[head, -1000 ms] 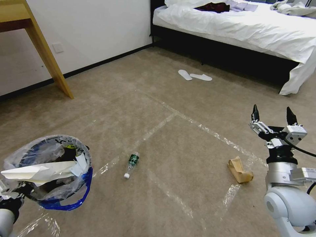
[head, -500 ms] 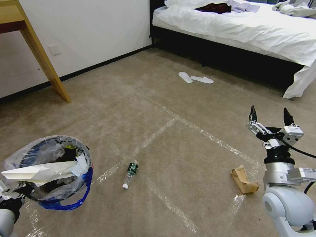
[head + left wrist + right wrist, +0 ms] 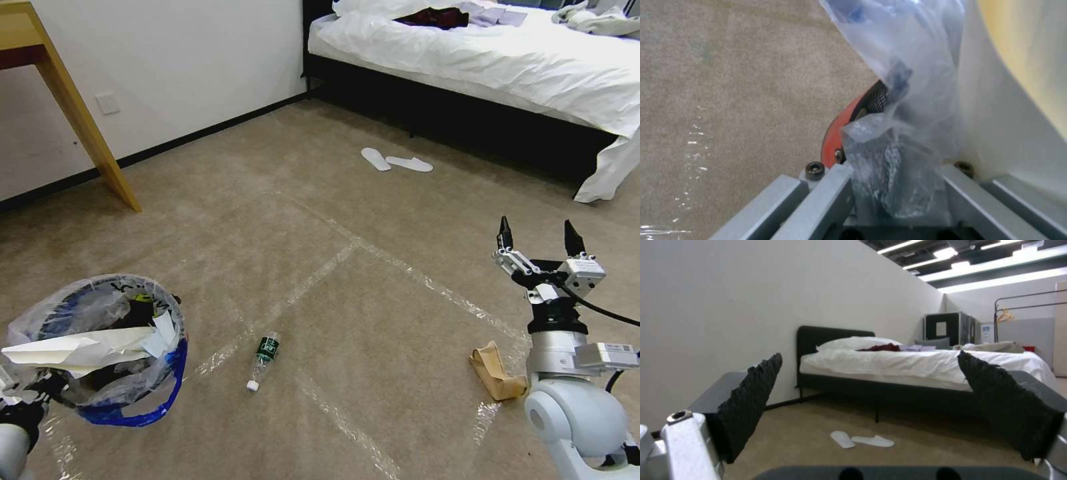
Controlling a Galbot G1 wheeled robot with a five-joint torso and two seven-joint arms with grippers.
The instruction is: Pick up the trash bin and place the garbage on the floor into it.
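Observation:
The trash bin [image 3: 100,350] hangs at the lower left of the head view, its clear blue-edged bag holding white paper and other litter. My left gripper [image 3: 889,186] is shut on its red rim [image 3: 835,140] and the bag. Garbage lies on the floor [image 3: 373,220]: a small green-labelled clear bottle [image 3: 263,359] near the middle and a crumpled brown paper bag [image 3: 497,379] at the right. My right gripper [image 3: 537,235] is raised above the paper bag, open and holding nothing, its fingers [image 3: 751,400] pointing toward the bed.
A bed [image 3: 507,60] with white sheets stands at the back right, with a pair of white slippers [image 3: 395,160] on the carpet before it. A wooden table leg [image 3: 87,127] slants down at the back left by the wall. Clear tape lines cross the carpet.
The whole picture has shifted, so the camera has moved: bottle, paper bag and slippers sit lower in the frame. The bin stays held at the lower left and the right gripper stays open.

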